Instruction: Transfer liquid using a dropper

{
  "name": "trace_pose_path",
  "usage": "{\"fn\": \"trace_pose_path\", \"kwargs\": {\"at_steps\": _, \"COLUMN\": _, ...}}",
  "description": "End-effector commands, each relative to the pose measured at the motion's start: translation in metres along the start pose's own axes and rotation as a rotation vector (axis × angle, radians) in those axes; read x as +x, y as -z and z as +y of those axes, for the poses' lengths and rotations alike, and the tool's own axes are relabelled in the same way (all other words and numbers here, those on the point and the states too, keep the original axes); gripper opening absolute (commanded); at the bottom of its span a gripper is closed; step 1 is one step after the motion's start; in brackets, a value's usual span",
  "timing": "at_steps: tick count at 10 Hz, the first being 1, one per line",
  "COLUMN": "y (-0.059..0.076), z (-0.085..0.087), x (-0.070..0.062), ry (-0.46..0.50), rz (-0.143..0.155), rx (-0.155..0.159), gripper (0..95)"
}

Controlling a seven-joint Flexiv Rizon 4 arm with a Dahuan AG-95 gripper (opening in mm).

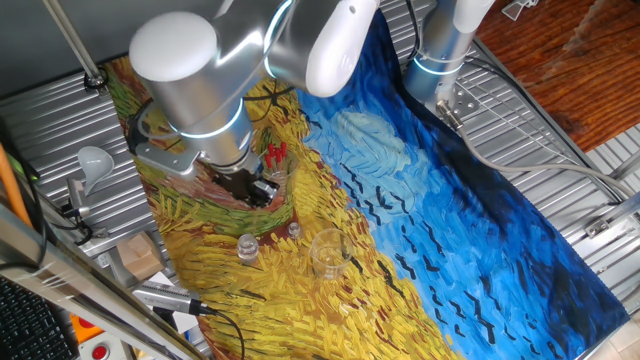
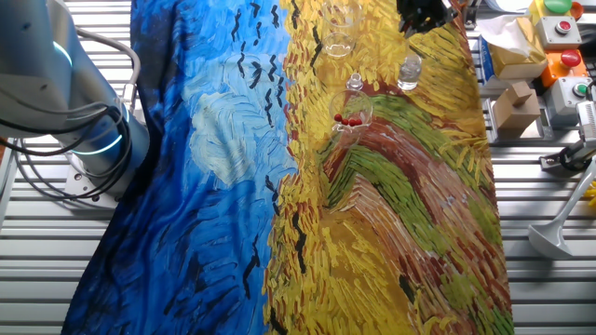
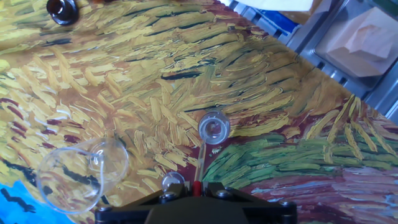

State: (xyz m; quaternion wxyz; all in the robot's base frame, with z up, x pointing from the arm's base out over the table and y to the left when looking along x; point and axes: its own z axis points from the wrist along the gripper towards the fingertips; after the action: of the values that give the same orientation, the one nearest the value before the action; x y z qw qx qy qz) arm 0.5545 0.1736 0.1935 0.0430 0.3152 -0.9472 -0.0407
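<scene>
My gripper [image 3: 196, 186] is shut on a dropper: its red bulb [image 3: 196, 188] sits between the jaws. Its clear stem [image 3: 202, 163] points at a small clear vial [image 3: 214, 127] standing on the painted cloth. In one fixed view the gripper [image 1: 255, 188] hangs low over the cloth, behind the vial [image 1: 246, 248]. Beside it stands a glass holding other red-bulbed droppers [image 1: 275, 152], also seen in the other fixed view [image 2: 350, 118]. The other fixed view shows the gripper [image 2: 424, 14] at the top edge. A clear beaker [image 3: 78, 171] stands left of the vial, also in one fixed view [image 1: 328, 252].
A second tiny vial [image 3: 173, 182] sits right by the fingers. A dark bottle [image 3: 62, 9] is at the far left. A wooden block [image 3: 367, 37] lies off the cloth on the metal table, near a control box with buttons [image 2: 563, 42].
</scene>
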Motion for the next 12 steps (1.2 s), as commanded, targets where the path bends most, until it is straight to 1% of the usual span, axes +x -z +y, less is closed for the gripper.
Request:
{"fn": "trace_pose_path", "kwargs": {"at_steps": 1, "y": 0.003, "z": -0.001, "x": 0.003, "ry": 0.002, "rz": 0.0, "rx": -0.004, "gripper": 0.0}}
{"fn": "trace_pose_path", "kwargs": {"at_steps": 4, "y": 0.008, "z": 0.003, "x": 0.006, "ry": 0.003, "rz": 0.0, "rx": -0.008, "gripper": 0.0}}
{"fn": "trace_pose_path", "kwargs": {"at_steps": 7, "y": 0.014, "z": 0.011, "x": 0.009, "ry": 0.002, "rz": 0.002, "rx": -0.01, "gripper": 0.0}}
{"fn": "trace_pose_path", "kwargs": {"at_steps": 8, "y": 0.016, "z": 0.014, "x": 0.012, "ry": 0.004, "rz": -0.002, "rx": -0.016, "gripper": 0.0}}
{"fn": "trace_pose_path", "kwargs": {"at_steps": 9, "y": 0.015, "z": 0.016, "x": 0.015, "ry": 0.004, "rz": -0.002, "rx": -0.015, "gripper": 0.0}}
{"fn": "trace_pose_path", "kwargs": {"at_steps": 11, "y": 0.011, "z": 0.016, "x": 0.024, "ry": 0.013, "rz": -0.012, "rx": -0.028, "gripper": 0.0}}
{"fn": "trace_pose_path", "kwargs": {"at_steps": 12, "y": 0.01, "z": 0.019, "x": 0.028, "ry": 0.006, "rz": -0.013, "rx": -0.029, "gripper": 0.0}}
